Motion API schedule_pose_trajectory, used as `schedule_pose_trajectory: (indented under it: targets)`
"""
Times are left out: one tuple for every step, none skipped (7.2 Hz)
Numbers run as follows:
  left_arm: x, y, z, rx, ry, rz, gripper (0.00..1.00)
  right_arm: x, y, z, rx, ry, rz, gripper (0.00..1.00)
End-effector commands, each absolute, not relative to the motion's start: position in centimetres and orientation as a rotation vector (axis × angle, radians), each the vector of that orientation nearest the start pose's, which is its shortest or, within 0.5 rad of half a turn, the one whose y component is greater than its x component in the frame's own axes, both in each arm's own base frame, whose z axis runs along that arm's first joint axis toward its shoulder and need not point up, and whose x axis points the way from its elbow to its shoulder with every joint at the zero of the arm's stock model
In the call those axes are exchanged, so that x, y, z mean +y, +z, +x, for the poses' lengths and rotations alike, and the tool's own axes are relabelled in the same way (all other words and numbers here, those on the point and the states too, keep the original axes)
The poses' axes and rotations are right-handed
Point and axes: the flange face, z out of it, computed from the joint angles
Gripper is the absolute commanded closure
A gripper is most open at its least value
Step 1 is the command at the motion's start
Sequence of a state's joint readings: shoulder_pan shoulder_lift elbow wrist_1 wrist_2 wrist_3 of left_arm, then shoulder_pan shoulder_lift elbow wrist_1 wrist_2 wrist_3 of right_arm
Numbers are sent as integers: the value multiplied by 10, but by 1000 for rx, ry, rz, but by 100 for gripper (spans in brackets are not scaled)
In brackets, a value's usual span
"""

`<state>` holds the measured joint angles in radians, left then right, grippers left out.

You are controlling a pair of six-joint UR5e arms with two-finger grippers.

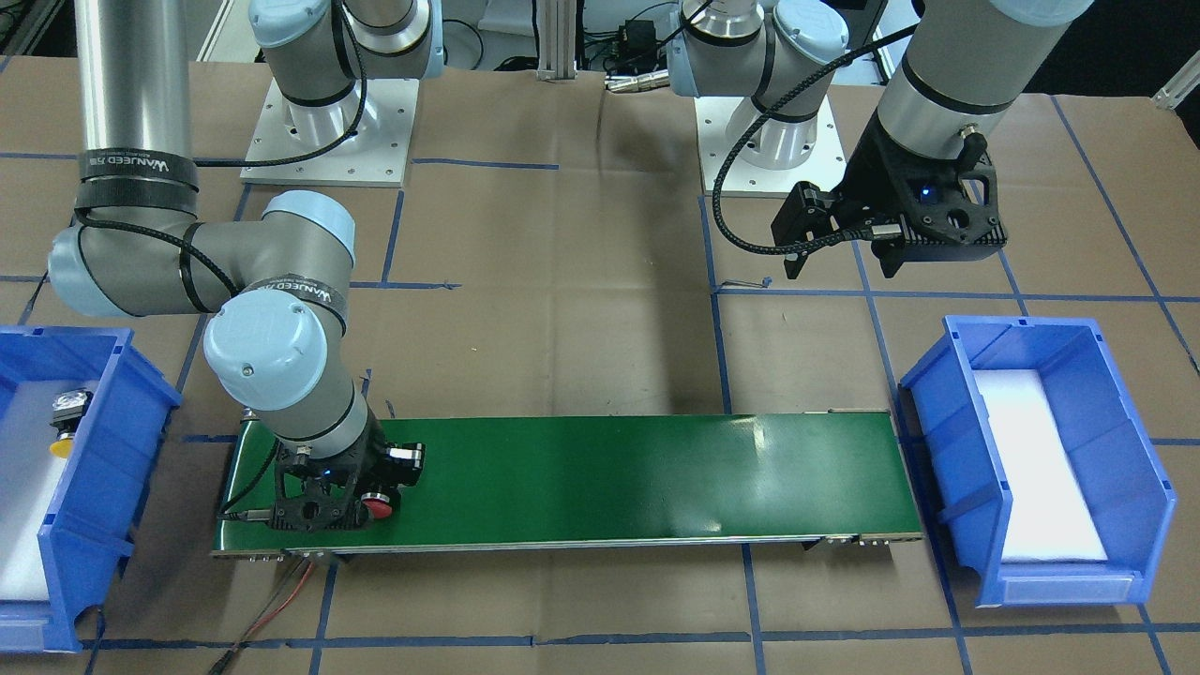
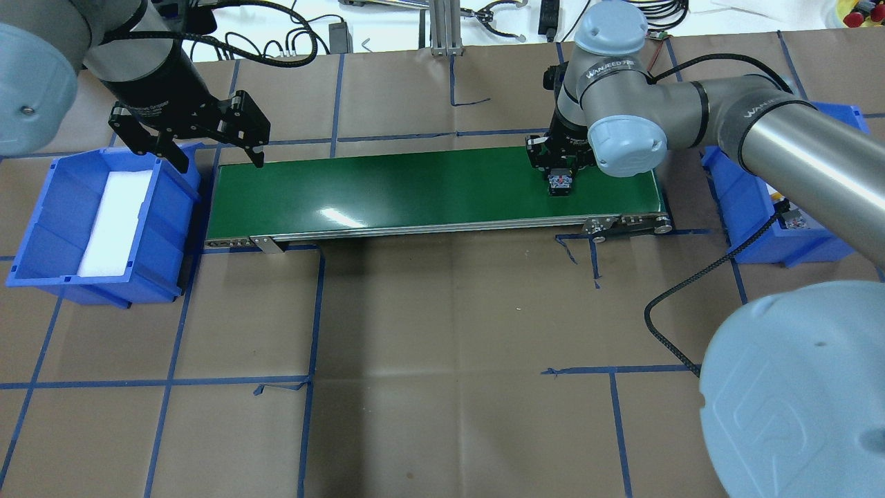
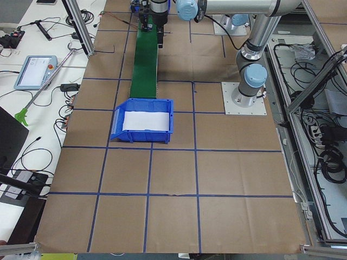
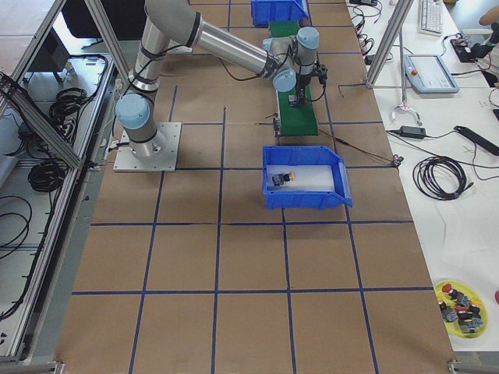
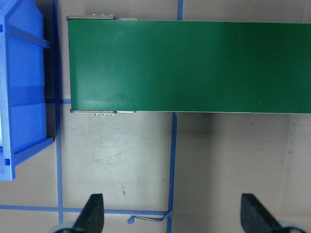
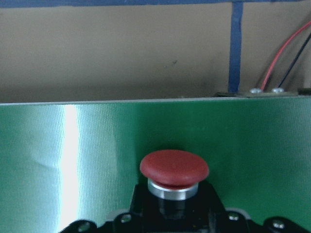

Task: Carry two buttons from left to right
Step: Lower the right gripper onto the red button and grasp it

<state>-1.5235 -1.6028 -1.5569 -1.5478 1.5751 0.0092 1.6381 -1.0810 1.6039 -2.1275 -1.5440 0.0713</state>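
The red button (image 6: 174,167) lies on its side at the green conveyor belt's (image 1: 609,478) right end, cap toward the belt's front edge. My right gripper (image 1: 356,511) stands straight down over it, closing on its body. The red button (image 1: 378,507) pokes out beside the fingers, and its black body shows in the overhead view (image 2: 559,183). The yellow button (image 1: 64,427) lies in the blue bin (image 1: 103,450) on my right, also seen in the right-side view (image 4: 282,179). My left gripper (image 2: 221,163) hovers open and empty above the table beside the belt's left end.
A second blue bin (image 2: 41,228), holding only a white foam pad, stands at the belt's left end. Red and black wires (image 1: 281,600) trail from the belt's right end. A yellow dish with several spare buttons (image 4: 460,304) sits off the table.
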Motion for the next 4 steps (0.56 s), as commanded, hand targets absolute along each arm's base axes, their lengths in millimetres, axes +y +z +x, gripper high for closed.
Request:
schedule_pose_trajectory:
  targets:
    - [-511, 482, -109, 3138, -9, -60, 0, -629, 270, 171, 3152, -42, 10, 98]
    - [-511, 482, -109, 3136, -9, -58, 0, -634, 290, 166, 3168, -49, 18, 99]
    - [-511, 482, -109, 3136, -9, -60, 0, -642, 332, 152, 3168, -26, 32, 99]
    - [-511, 482, -109, 3138, -9, -60, 0, -648, 370, 120, 3171, 3, 3, 99]
